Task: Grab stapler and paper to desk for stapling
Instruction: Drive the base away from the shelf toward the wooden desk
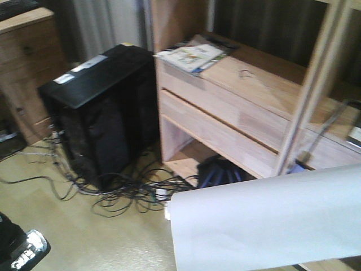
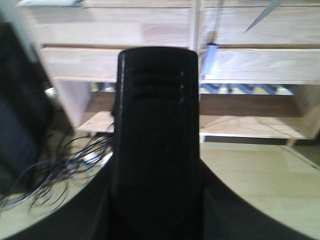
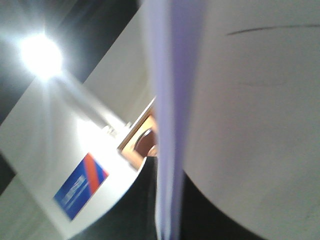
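Closest to me is the stapler (image 2: 157, 140), a black lump that fills the middle of the left wrist view. It hangs above the floor (image 2: 255, 180), so I think the left claw (image 2: 156, 220) is clamped on it, though its fingers are lost in the dark. It looks hard, smooth and a bit heavy. A squeeze around the thick middle of its body should stop it from tipping or sliding out. The paper (image 3: 240, 125) is right up against the right wrist camera, seen edge-on. In the front view it is a big white sheet (image 1: 265, 220) held up in the air at the lower right, and it bends into a curve. I think the right claw (image 3: 170, 225) is pinched shut on it near one edge, but I cannot see those fingers either. Paper is light, floppy and slippery, so it will flap and sag, and it could crease or slip. Beyond it stand a wooden shelf unit (image 1: 248, 84), a black computer box (image 1: 96, 113) and many wires (image 1: 124, 192). I cannot pick out the desk.
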You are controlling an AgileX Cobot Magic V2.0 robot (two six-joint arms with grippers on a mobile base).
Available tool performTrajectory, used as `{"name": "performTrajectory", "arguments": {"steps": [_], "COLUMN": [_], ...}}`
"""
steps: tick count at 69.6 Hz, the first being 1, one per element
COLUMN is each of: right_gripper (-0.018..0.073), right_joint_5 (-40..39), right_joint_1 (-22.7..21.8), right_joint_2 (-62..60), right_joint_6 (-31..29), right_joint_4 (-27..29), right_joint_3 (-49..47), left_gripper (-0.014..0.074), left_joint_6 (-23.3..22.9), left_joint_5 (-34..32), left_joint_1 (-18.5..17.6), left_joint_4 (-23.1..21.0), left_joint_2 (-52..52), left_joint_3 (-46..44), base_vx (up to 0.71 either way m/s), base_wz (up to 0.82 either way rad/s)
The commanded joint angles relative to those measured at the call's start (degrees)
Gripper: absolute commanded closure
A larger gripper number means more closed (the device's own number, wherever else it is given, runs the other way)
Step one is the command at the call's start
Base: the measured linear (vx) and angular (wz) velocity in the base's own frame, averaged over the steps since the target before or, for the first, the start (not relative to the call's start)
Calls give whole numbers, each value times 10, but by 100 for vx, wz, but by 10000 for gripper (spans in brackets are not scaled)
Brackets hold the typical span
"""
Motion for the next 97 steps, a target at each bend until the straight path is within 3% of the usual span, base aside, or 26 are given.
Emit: {"name": "performTrajectory", "arguments": {"steps": [1, 97], "right_gripper": [565, 565], "right_joint_5": [-34, -34], "right_joint_1": [0, 0], "right_joint_2": [4, 4], "right_joint_6": [-7, -7], "right_joint_4": [2, 2], "right_joint_3": [3, 3], "left_gripper": [603, 603], "left_joint_6": [-2, -2], "left_joint_5": [-59, -59], "left_joint_1": [-2, -2], "left_joint_4": [-18, -18], "left_joint_2": [4, 4], "left_joint_3": [-19, -19], "base_vx": [3, 8], "base_wz": [69, 54]}}
